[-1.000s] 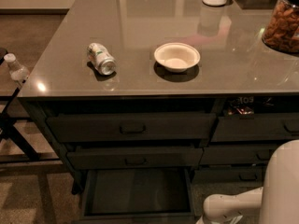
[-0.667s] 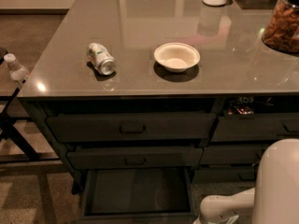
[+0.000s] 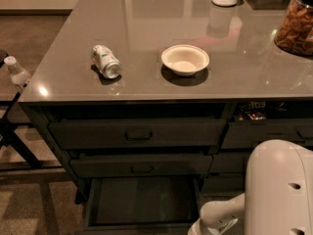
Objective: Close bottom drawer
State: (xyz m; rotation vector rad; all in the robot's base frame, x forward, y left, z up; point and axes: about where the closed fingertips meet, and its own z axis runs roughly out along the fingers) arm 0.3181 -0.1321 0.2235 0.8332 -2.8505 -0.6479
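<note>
Grey countertop holds a tipped can, a paper bowl and a nut jar (far right). Bottom drawer hangs open below. My gripper sits just beside its right corner; can't tell its grip.

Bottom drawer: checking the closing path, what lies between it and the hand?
Nothing shows: in the camera view the hand sits low beside the open bottom drawer's right front corner.
</note>
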